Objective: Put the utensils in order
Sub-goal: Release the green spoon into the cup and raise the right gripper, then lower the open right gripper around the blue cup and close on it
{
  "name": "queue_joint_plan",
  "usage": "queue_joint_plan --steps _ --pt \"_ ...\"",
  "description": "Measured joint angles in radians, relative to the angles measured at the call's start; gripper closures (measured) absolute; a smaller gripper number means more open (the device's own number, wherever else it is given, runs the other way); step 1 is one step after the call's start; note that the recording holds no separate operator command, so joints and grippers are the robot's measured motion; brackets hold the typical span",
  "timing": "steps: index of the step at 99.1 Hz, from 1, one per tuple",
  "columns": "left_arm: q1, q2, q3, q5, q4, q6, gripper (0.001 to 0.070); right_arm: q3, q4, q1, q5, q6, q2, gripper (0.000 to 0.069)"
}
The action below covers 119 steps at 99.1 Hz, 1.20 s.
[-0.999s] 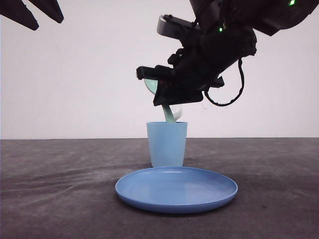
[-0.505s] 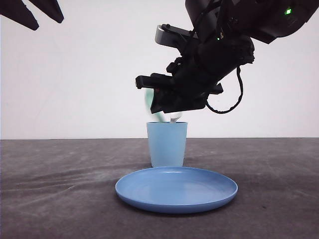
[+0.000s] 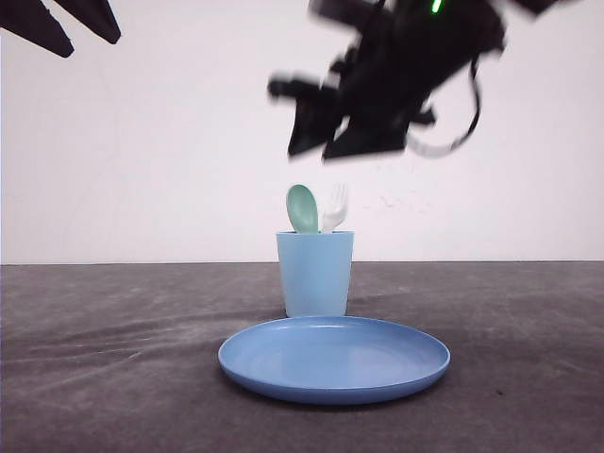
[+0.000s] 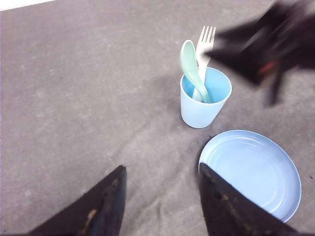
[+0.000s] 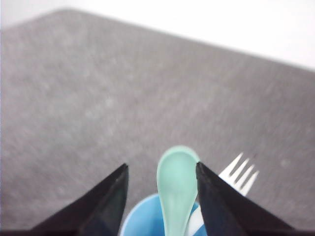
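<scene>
Dark grey table [image 3: 94, 377]: light blue cup [image 3: 315, 274], round blue plate [image 3: 334, 359] in front.

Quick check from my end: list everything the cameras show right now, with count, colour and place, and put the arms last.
Mint-green plastic spoon: one, mint green, standing in the cup, bowl up, beside the fork.
White plastic fork: one, white, standing in the cup, tines up.
Light blue plastic cup: one, light blue, upright on the table behind the plate.
Round blue plate: one, blue, flat on the table, nearer the camera than the cup, nothing on it.
Grey table: one, dark grey.
Left gripper: black, open, raised off the table.
Right gripper: black, open, above the cup, holding nothing.
</scene>
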Motion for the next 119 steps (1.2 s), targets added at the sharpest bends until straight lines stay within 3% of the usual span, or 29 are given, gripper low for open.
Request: queue_joint_plan --steps 24,30,40,45,80,119 --pt "0.000 0.000 0.000 0.000 0.000 0.000 0.0433 0.000 -0.276 0.024 -0.003 0.000 -0.262 0.0397" --pt "0.000 0.000 0.000 0.000 0.000 0.000 0.0433 0.000 -0.338 0.026 -0.003 0.000 -0.323 0.0308" --pt "0.000 0.000 0.000 0.000 0.000 0.000 0.0433 0.000 -0.419 0.026 -0.003 0.001 -0.408 0.0070" --pt "0.000 0.000 0.000 0.000 0.000 0.000 0.0433 0.000 -0.455 0.026 -0.003 0.002 -0.435 0.0009" --pt "0.000 0.000 0.000 0.000 0.000 -0.001 0.0433 0.001 -0.678 0.064 -0.003 0.091 -0.394 0.0011" --pt "0.000 0.000 0.000 0.000 0.000 -0.003 0.0433 0.001 -0.634 0.092 0.029 0.229 -0.105 0.0011"
